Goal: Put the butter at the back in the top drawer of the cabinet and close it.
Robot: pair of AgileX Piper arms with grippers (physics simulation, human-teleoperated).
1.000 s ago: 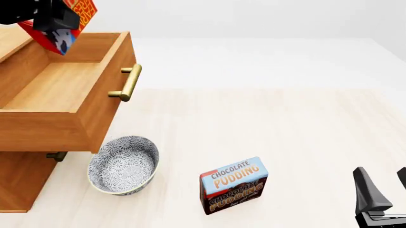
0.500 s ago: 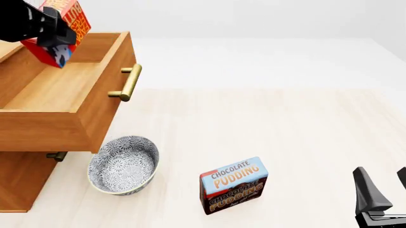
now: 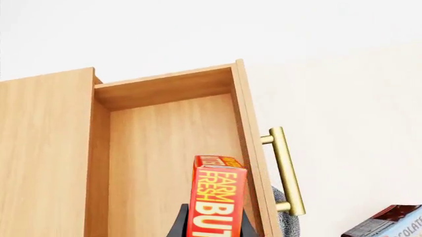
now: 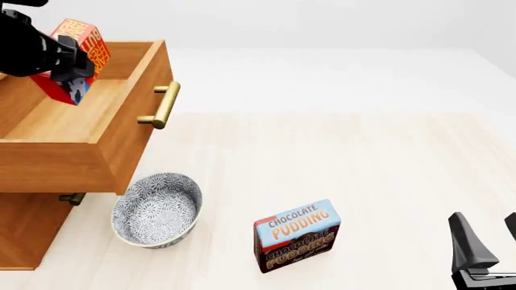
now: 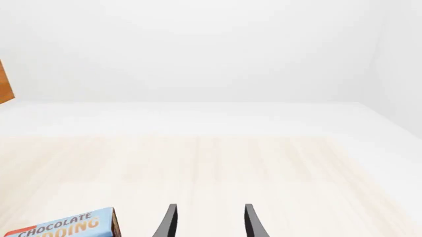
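**Front view: butter held over the open drawer**

The left gripper (image 4: 69,66) is closed on the butter (image 4: 79,51), holding it tilted above the pulled-out top drawer (image 4: 121,139) of the cabinet (image 4: 24,229). The right gripper (image 5: 207,222) is open near the pudding box (image 4: 296,235). A patterned bowl (image 4: 157,209) sits below the drawer.

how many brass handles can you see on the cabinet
2. One is on the top drawer's front, a full bar handle. The other handle peeks out beneath that open drawer, mostly hidden. A third may be hidden lower on the cabinet.
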